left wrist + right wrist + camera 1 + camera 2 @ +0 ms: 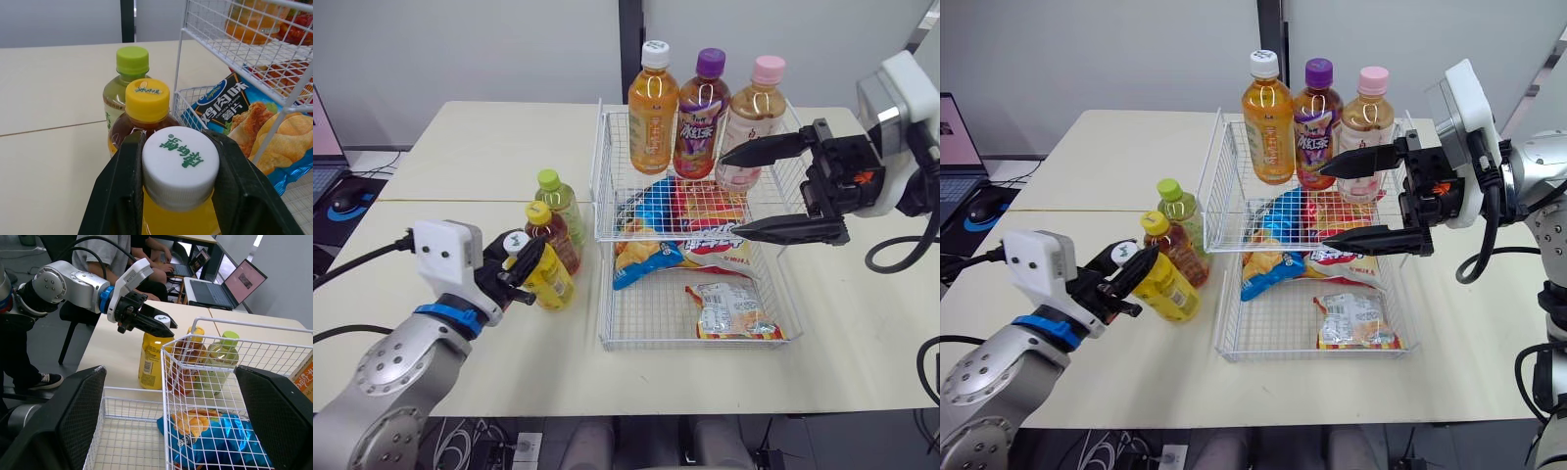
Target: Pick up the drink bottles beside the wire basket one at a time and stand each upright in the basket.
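We found the left fingers (pixel 122 191) closed on either side of the neck of the yellow bottle (pixel 551 279), pressing in just under its white cap (pixel 178 161). From the right wrist view its base seemed to be on or barely off the counter (pixel 460 147); we could not tell which. It stood just beside the wire basket (pixel 605 294), on the basket's left. It was the nearest of 3 bottles in a tight row, with the yellow-capped bottle (pixel 548 235) right behind it and the green-capped bottle (pixel 558 201) beyond that.

We judged the step in hand to be the lift. With the grip so high on the neck, the full body would likely swing. So we would raise it straight up and slowly, keeping it off the yellow-capped neighbour, and only then carry it over the basket wall.

The right fingers (pixel 788 230) were spread wide and held nothing. They hung over the basket's right side, in front of the pink-capped bottle (pixel 756 108), which stood upright on the raised shelf with the orange bottle (pixel 653 108) and the purple-capped bottle (pixel 702 113). The snack bags (pixel 651 250) covered much of the lower floor, so we would aim for bare wire. We would lower the bottle until it sat flat and only then let go.
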Robot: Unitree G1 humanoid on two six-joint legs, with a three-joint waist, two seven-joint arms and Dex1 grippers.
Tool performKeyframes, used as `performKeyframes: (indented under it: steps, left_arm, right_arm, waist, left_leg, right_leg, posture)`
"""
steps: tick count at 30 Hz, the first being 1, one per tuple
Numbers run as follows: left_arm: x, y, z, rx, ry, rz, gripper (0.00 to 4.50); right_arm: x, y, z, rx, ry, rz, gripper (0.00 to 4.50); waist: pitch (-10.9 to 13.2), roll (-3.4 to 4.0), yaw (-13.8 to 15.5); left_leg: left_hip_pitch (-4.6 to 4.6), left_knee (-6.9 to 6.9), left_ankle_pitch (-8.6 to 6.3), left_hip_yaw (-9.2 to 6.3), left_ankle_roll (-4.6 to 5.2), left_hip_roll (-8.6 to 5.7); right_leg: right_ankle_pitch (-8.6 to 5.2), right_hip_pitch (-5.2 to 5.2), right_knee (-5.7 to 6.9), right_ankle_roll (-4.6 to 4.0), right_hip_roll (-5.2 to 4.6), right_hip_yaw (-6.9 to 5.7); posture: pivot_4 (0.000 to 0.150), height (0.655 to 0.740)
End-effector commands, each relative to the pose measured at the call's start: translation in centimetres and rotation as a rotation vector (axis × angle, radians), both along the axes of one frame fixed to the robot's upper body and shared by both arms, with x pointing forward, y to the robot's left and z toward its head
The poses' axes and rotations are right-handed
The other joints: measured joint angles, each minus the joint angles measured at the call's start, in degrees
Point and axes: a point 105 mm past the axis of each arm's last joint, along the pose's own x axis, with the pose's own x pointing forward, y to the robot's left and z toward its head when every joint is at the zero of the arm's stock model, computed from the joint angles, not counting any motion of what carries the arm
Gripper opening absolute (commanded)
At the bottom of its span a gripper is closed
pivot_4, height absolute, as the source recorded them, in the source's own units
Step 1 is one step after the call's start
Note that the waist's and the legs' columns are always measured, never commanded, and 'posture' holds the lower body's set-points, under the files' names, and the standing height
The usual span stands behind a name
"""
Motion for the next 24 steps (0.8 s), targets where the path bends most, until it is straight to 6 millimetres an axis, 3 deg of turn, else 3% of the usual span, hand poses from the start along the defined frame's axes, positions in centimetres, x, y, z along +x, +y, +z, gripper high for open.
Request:
performKeyframes:
  steps: [1,7,14,19,24]
  left_arm:
    - [-1.7,0.2,2.8,0.009,-0.087,-0.047,1.39]
    - [-3.1,0.1,4.9,-0.062,-0.022,-0.203,1.39]
    - [-3.8,2.0,11.7,0.009,-0.047,-0.33,1.39]
    - [-3.6,3.1,15.7,0.046,-0.063,-0.377,1.39]
    - [-3.2,3.0,18.9,0.095,-0.089,-0.46,1.39]
  right_arm:
    - [-0.1,0.0,0.6,-0.001,-0.038,0.027,4.5]
    - [0.1,0.1,0.9,-0.002,-0.046,0.066,4.5]
    - [0.3,-1.0,1.8,0.001,-0.095,0.001,4.5]
    - [0.2,-1.4,1.9,0.002,-0.106,-0.042,4.5]
    - [0.0,-1.9,2.1,0.011,-0.113,-0.087,4.5]
  waist:
    - [0.0,0.01,0.0]
    - [0.0,0.03,0.0]
    - [0.1,0.06,0.1]
    - [0.1,0.06,-0.4]
    - [0.1,0.07,-0.9]
  left_leg:
    - [0.0,-0.01,0.0,-0.02,0.0,0.0]
    - [0.0,0.0,0.0,-0.09,0.0,0.0]
    - [-0.02,-0.04,0.0,-0.01,0.0,0.01]
    - [-0.01,-0.12,0.0,0.19,0.0,-0.01]
    - [-0.04,-0.16,0.0,0.17,0.0,-0.04]
  right_leg:
    - [0.0,-0.01,0.0,0.0,0.0,0.0]
    - [-0.02,-0.01,-0.03,-0.01,-0.04,0.01]
    - [-0.04,-0.05,-0.04,-0.05,0.02,-0.1]
    - [-0.05,-0.06,-0.07,-0.04,0.05,-0.08]
    - [-0.06,-0.1,-0.03,-0.05,0.1,-0.13]
  posture:
    - [0.15,0.74]
    - [0.15,0.74]
    - [0.15,0.74]
    - [0.15,0.74]
    - [0.15,0.74]
